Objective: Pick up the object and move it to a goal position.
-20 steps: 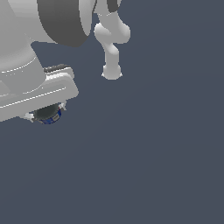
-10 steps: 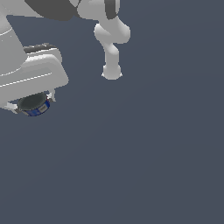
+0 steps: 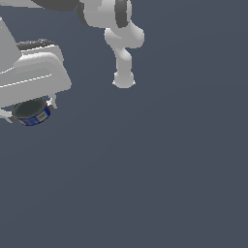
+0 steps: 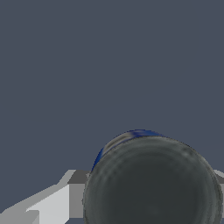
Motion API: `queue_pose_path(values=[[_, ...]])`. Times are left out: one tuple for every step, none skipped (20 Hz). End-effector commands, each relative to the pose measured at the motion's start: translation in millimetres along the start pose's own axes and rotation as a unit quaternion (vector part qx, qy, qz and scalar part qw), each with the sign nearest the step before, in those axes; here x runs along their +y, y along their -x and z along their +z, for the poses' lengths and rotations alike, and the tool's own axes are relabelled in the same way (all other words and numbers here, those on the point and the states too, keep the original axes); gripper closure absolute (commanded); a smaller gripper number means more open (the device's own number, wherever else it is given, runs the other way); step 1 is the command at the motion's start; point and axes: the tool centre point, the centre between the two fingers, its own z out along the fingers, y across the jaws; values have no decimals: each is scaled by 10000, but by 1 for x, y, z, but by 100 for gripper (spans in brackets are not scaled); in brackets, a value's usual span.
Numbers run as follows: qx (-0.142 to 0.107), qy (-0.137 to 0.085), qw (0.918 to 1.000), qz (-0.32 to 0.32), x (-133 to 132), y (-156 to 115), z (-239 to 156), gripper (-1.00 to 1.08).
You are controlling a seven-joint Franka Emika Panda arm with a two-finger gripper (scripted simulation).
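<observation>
The object [image 3: 31, 112] is a small short round can with a dark greenish top and a blue band bearing a pale patch. It hangs under the white hand at the exterior view's left edge, and my gripper [image 3: 28, 112] is shut on it, one fingertip [image 3: 52, 102] showing at its side. In the wrist view the can's dark round top [image 4: 153, 183] fills much of the picture, with a blue rim behind it and a grey finger [image 4: 72, 190] against its side.
The arm's white links and base [image 3: 123, 80] stand at the upper middle of the exterior view. A flat dark grey-blue floor [image 3: 160, 169] spreads under everything.
The hand with the can has travelled toward the exterior view's left and slightly up. The arm's upper links have swung the same way.
</observation>
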Motion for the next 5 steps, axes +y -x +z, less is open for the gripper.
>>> queue_pose_path(values=[[4,4,10000,-1,0,0,-2,108],[4,4,10000,-1,1,0,-2,108],[4,4,10000,-1,1,0,-3,108],[4,4,10000,-1,1,0,-3,108],[4,4,10000,-1,1,0,-3,108]])
